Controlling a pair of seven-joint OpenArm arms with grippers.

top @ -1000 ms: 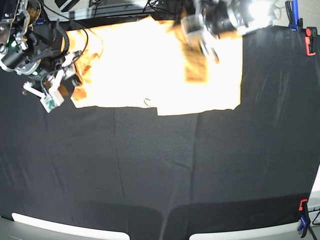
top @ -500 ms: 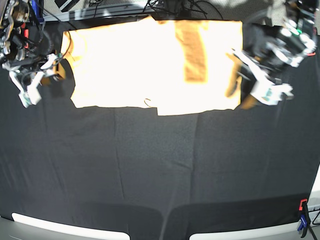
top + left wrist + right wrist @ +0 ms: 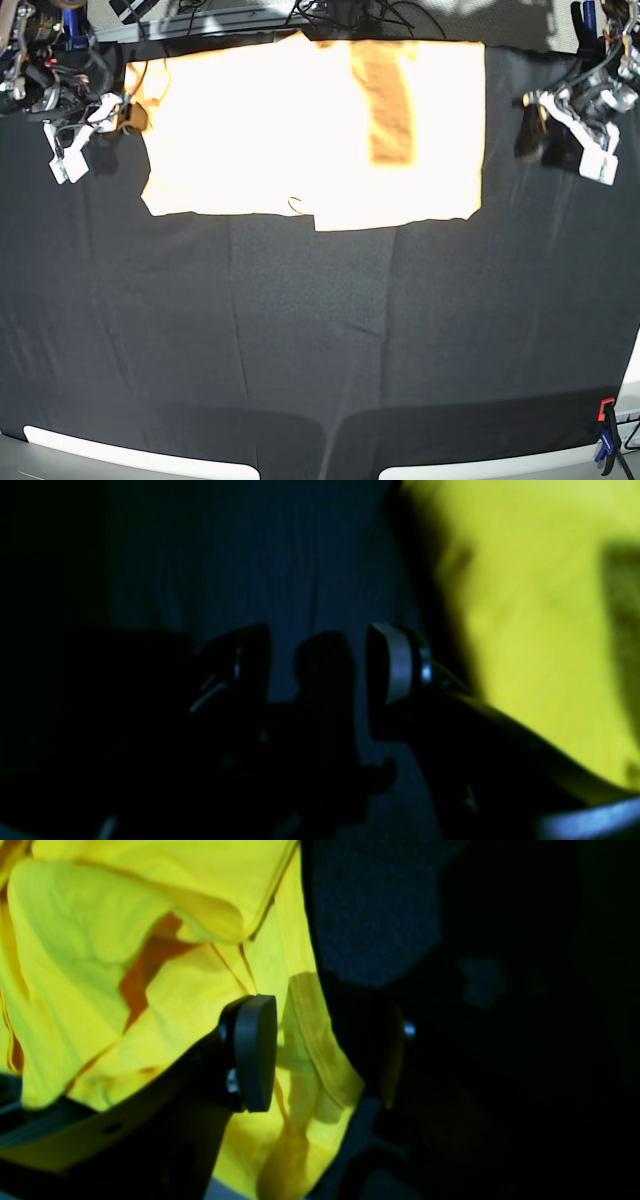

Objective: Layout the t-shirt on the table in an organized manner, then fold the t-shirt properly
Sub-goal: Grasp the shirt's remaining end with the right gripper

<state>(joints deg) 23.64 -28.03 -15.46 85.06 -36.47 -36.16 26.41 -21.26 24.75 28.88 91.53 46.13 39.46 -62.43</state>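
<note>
Both my end effectors, left [image 3: 590,135] and right [image 3: 85,135], hang released, grasping nothing. T-shirt [image 3: 300,130] lies spread at upper centre of the surface [image 3: 320,340]; clamp [image 3: 606,432] lower right.

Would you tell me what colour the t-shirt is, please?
Plain yellow, no print; the t-shirt shows best in the right wrist view, since the base view washes it out.
</note>
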